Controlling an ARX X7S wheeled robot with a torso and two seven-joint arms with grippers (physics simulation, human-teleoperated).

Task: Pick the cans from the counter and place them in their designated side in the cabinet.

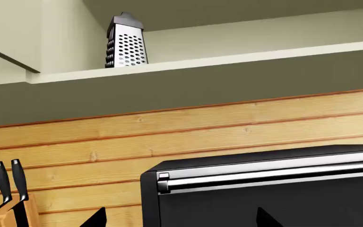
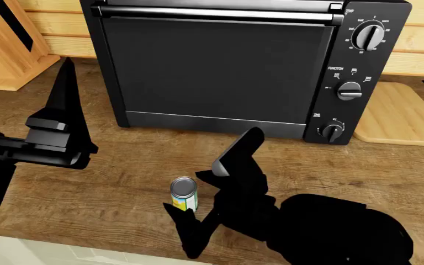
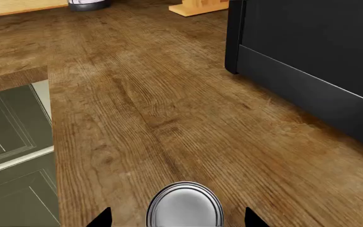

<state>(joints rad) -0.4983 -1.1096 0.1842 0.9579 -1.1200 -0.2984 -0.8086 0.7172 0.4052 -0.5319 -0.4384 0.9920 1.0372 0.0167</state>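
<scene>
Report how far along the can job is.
Nothing looks placed yet: the cabinet shelf shows only a grater. In hand: the right gripper straddles the green-yellow-white can, which stands on the counter, fingers apart. The left gripper is raised and empty. Left: grasp, lift, place; the black can is not in view.

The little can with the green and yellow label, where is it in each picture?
Head view: the can stands on the counter near the bottom middle, between the right hand's fingers.
Right wrist view: only its silver top shows, at the bottom edge, between the two fingertips.
Left wrist view: not in it.
Shared landmark: the black oven, in all three views.
</scene>
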